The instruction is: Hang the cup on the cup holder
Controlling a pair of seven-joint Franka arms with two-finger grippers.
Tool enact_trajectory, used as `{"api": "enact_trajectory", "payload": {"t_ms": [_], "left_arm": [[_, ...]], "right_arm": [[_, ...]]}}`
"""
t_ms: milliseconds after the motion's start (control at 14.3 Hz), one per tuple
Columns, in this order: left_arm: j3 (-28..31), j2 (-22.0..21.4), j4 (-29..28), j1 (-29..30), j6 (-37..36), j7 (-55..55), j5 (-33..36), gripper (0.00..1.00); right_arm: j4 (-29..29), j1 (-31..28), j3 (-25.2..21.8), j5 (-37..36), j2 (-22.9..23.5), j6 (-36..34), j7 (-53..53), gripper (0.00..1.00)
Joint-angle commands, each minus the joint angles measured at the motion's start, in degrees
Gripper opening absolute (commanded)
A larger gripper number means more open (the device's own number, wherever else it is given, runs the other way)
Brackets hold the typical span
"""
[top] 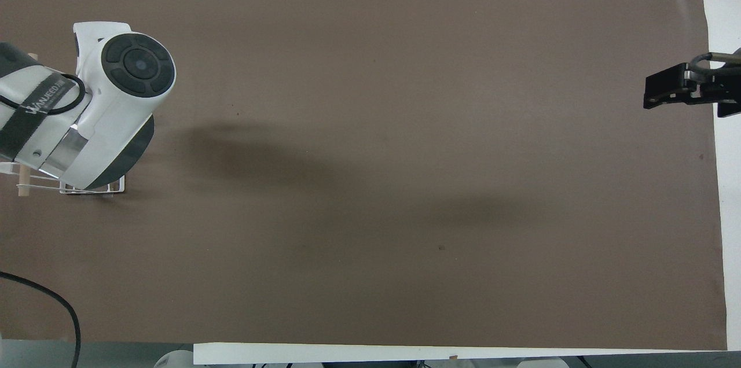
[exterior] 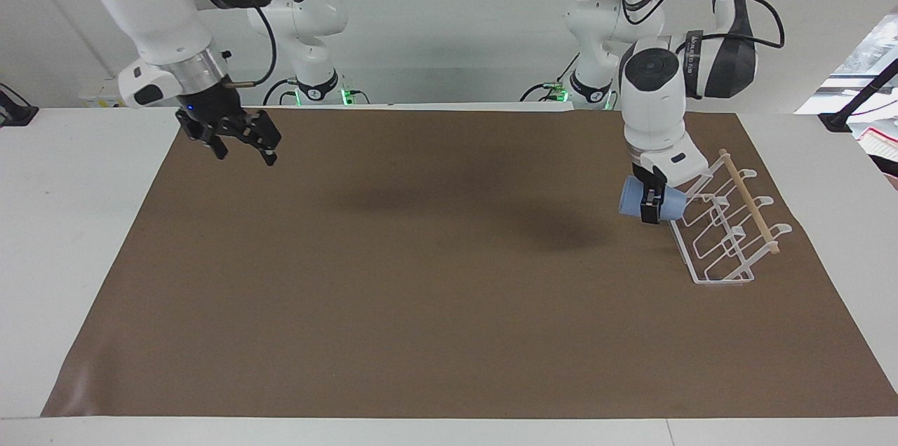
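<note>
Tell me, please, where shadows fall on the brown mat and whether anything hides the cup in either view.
Facing view: soft, blurred shadows lie mid-mat, one beside the cup, which shows plainly in the left gripper at the cup holder; the right gripper hangs over the mat's right-arm end. Overhead view: two diffuse shadows, and the left arm's wrist hides the cup and most of the rack.

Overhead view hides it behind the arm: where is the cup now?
In the facing view the cup hangs sideways in the left gripper, right beside the cup holder.
</note>
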Motion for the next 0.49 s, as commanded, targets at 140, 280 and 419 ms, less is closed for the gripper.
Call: {"api": "enact_trajectory", "payload": {"t_ms": [140, 280, 419], "left_arm": [[-0.1, 6.7, 1.4, -0.6, -9.7, -10.6, 19.8, 0.00], [-0.1, 12.1, 5.4, 0.0, -13.5, -15.2, 28.2, 0.00], [-0.1, 14.3, 7.1, 0.2, -14.7, -16.4, 32.0, 0.00]], "right_arm": [[1.5, -2.0, -2.2, 2.3, 0.9, -6.4, -6.5, 0.99], [0.8, -2.0, -2.4, 3.1, 0.6, -6.9, -6.7, 0.99], [-0.6, -3.2, -2.1, 3.3, -0.2, -7.0, -6.7, 0.99]]}}
